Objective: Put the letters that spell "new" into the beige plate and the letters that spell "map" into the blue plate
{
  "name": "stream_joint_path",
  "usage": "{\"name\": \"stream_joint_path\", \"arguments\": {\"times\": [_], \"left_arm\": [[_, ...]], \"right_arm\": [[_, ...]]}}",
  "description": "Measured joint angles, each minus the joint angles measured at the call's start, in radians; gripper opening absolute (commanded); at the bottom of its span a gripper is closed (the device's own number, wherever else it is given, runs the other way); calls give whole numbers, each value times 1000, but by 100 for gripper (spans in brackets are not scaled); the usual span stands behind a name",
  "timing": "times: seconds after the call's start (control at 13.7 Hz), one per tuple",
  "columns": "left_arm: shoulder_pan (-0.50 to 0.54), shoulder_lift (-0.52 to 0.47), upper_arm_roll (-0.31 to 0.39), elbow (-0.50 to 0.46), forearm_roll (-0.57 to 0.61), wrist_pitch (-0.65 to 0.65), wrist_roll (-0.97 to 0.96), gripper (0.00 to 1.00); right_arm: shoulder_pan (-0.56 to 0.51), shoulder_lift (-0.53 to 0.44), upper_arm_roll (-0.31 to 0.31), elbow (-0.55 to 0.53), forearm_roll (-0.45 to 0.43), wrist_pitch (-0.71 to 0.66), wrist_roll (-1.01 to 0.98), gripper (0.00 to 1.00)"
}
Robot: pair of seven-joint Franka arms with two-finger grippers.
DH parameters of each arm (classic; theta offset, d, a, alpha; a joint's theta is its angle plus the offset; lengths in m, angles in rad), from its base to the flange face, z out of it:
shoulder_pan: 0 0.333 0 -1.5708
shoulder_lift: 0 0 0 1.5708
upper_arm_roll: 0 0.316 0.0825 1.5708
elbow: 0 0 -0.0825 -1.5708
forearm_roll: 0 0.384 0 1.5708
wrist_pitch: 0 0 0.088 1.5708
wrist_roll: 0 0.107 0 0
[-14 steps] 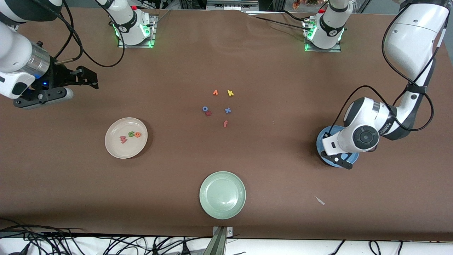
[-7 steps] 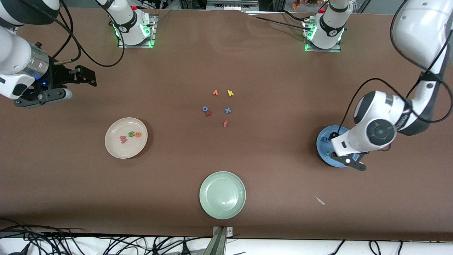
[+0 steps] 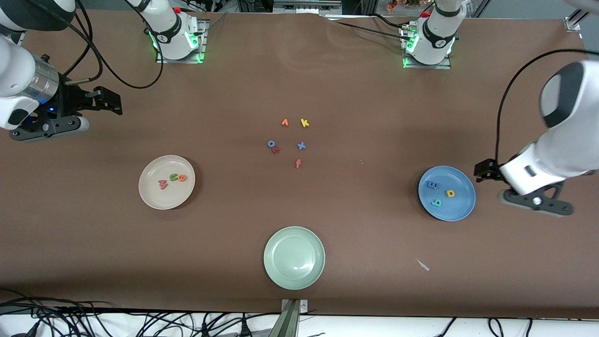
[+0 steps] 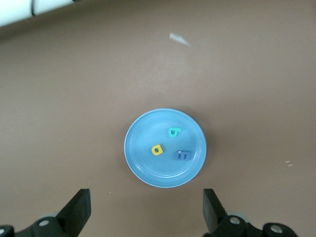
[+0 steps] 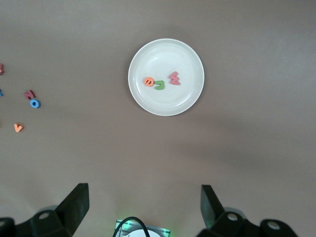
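Blue plate [image 3: 447, 210] holds blue "m" [image 3: 432, 185], teal "p" [image 3: 435, 202], yellow "a" [image 3: 450, 193]; beige plate [image 3: 154, 196] holds green "n" [image 3: 173, 177], orange "e" [image 3: 181, 177], salmon-red "w" [image 3: 162, 184]. Left gripper [image 4: 146, 213] released, empty, above table beside blue plate. Right gripper [image 5: 143, 211] released, empty, waiting over its own end of the table

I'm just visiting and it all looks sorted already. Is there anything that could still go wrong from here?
Little, probably. The left gripper, open and empty, is close beside the blue plate; a low swing might nudge it and scatter the small letters inside. The leftover letters in the table's middle, like the yellow k, could be mistaken for wanted ones. The right gripper waits, open, well away from the beige plate.
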Motion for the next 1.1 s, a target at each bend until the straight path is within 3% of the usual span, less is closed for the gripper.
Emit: {"name": "stream_joint_path", "arguments": {"times": [0.15, 0.29, 0.44, 0.51, 0.73, 1.1], "left_arm": [[-36, -71, 92, 16, -111, -33, 0, 100], [-147, -156, 280, 1, -217, -54, 6, 100], [-303, -245, 458, -69, -242, -46, 6, 100], [-346, -289, 496, -133, -243, -16, -1, 100], [-368, -382, 496, -321, -238, 73, -30, 100], [-346, -400, 452, -354, -234, 69, -49, 100]], "right_arm": [[-2, -1, 0, 12, 0, 0, 1, 100], [-2, -2, 0, 20, 0, 0, 1, 100], [-2, -2, 0, 21, 0, 0, 1, 100], [-2, -2, 0, 21, -1, 1, 1, 100], [-3, 0, 0, 21, -10, 5, 1, 100], [-2, 1, 0, 21, -16, 9, 1, 100]]}}
